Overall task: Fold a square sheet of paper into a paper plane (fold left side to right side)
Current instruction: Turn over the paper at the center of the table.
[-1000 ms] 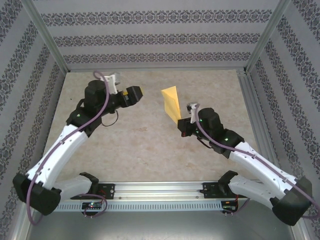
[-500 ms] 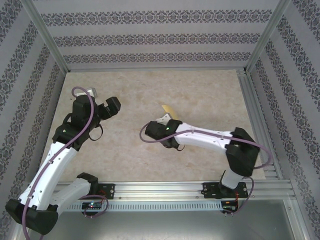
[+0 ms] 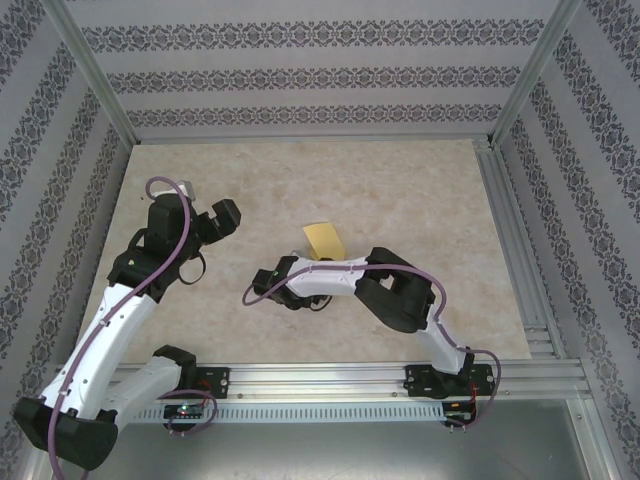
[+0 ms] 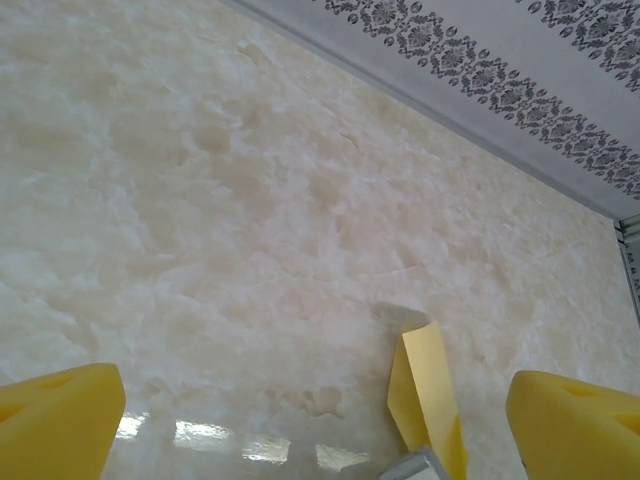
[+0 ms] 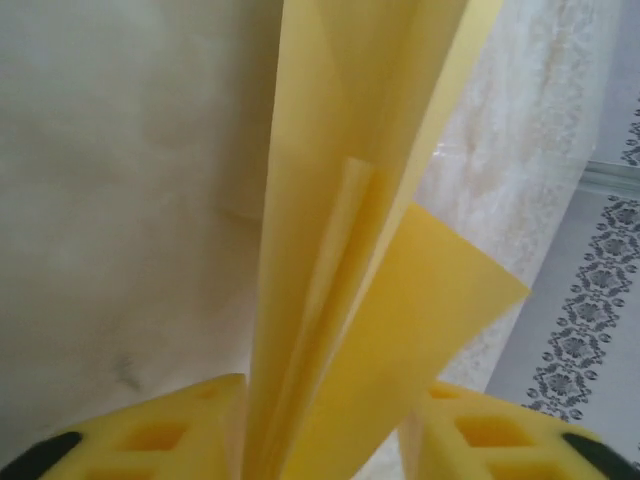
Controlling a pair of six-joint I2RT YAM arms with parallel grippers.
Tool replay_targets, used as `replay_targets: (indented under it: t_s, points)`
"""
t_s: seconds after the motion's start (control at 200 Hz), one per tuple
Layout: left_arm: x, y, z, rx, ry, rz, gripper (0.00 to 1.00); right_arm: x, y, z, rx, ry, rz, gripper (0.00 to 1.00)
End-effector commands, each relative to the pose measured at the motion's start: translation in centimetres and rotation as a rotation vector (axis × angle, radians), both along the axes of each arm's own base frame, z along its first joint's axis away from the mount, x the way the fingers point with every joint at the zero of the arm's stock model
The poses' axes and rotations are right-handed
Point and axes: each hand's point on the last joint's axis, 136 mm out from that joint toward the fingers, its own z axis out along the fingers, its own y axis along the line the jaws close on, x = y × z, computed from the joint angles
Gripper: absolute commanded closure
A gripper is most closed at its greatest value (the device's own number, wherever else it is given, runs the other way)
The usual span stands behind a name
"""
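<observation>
Swung left, right end effector point(image 5: 320, 440) straddles the paper plane point(image 5: 340, 150).

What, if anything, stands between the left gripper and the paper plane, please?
Nothing visible does. In the left wrist view, bare table lies between the open left gripper and the paper plane. The right arm reaches the plane from its near side, apparently off that line.
</observation>
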Motion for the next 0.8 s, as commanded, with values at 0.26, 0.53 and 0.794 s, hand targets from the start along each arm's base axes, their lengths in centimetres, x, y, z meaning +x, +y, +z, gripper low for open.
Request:
replay_targets:
  t_s: [0.26, 0.53, 0.794]
  points:
    - [-0.1, -0.6, -1.3, -0.016, 0.026, -0.056, 0.02, -7.1, 8.1, 5.6, 0.61, 0.201, 0.165, 0.26]
    - [0.9, -7.1, -3.5, -0.257, 0.046, -0.311, 0.09, -3.4, 1.6, 12.2, 0.931, 0.032, 0.021, 0.22]
    - [0.4, -14.6, -8.7, -0.326, 0.173, -0.477, 0.13, 0.2, -5.7, 14.6, 1.315, -0.155, -0.173, 0.02]
